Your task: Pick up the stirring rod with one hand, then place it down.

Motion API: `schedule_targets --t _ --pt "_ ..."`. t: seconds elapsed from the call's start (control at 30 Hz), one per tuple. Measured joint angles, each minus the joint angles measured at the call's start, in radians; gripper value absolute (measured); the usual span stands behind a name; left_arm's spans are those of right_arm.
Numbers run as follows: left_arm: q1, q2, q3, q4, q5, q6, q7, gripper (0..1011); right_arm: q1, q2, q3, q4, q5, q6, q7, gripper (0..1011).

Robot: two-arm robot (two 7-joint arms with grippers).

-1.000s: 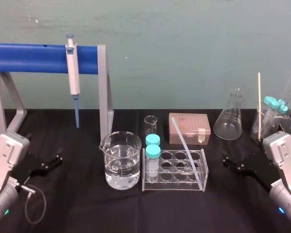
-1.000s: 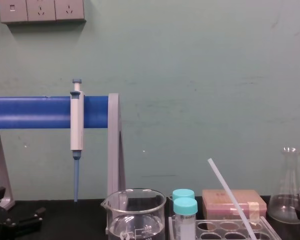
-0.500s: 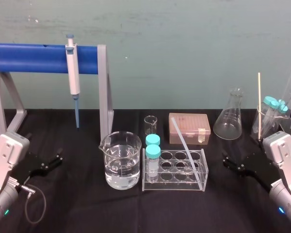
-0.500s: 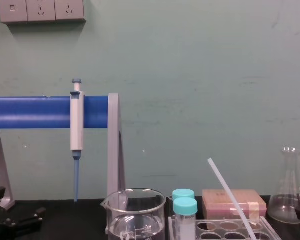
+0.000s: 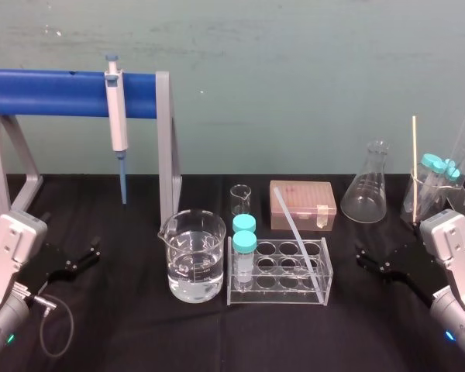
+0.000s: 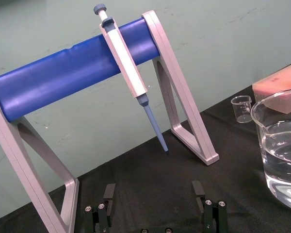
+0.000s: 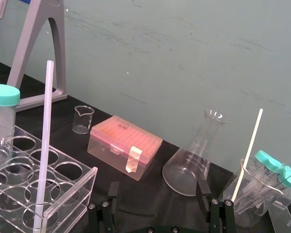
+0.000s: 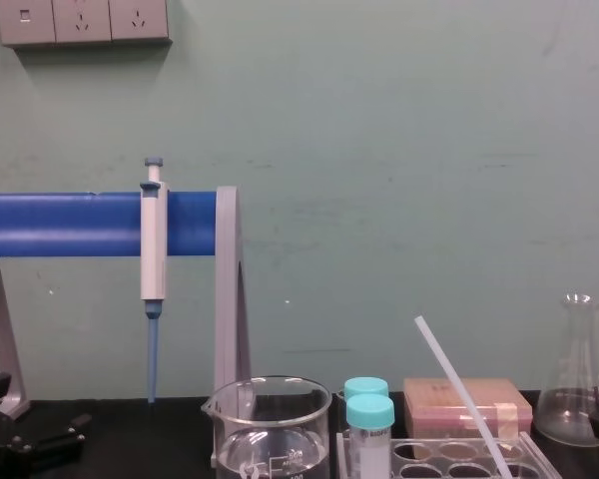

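Right now my left gripper sits in the lower left of the head view, low over the black table. Its two fingers are spread wide and hold nothing, and the wrist camera shows a broad gap between them. My right gripper mirrors it at the lower right, likewise released, with its fingers parted and empty and pointing in toward the middle of the table.

The stirring rod is apart from both grippers. It leans in the clear rack at the centre of the frame. Its lower end is down in the front right corner well. Its upper end tilts back and to the left, toward the pink box behind the rack.

Two tubes with teal caps stand at the rack's left end, and a beaker of water sits just beside the rack on that side. A glass flask stands toward the right, behind my right gripper. In the upper left a pipette hangs from the blue bar of a stand.
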Motion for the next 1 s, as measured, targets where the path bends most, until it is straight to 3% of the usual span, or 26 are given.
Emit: schedule_targets --t 0.87,1.0 --pt "0.0 0.0 0.0 0.0 0.0 0.0 0.0 1000 0.0 0.0 0.0 0.0 0.0 0.0 0.0 1000" --pt "0.0 0.0 0.0 0.0 0.0 0.0 0.0 1000 -0.007 0.003 0.015 -0.013 -0.009 -0.019 0.007 1000"
